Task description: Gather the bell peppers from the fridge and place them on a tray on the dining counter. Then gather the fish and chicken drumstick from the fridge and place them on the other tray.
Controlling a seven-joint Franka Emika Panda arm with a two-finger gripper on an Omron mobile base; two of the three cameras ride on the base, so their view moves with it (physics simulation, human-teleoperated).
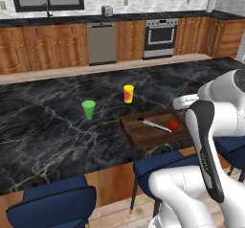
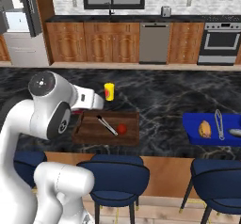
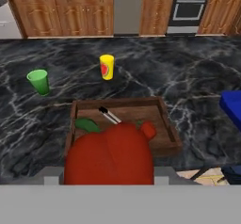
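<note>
Gripper is clamping a large red bell pepper between its fingers, holding it above the near end of the wooden tray. In the hand view the pepper is blocking the fingertips and most of the tray's near half.

Wooden tray is sitting on the dark marble dining counter, near its front edge. Lying in it: a slim utensil with a dark head and pale handle, running diagonally, and a small red pepper just beside the handle's end. A green shape is peeking out from behind the held pepper at the tray's left side in the hand view; cannot tell what it is.

Green cup is standing upright on the counter, left of the tray and apart from it. Yellow cup with a red mark is standing upright beyond the tray's far edge.

Blue tray is resting on the same counter, well to the right of the wooden one. It is carrying a brownish-orange item, a pair of tongs and a grey item at its right edge.

Blue stools are standing along the counter's near side
</note>
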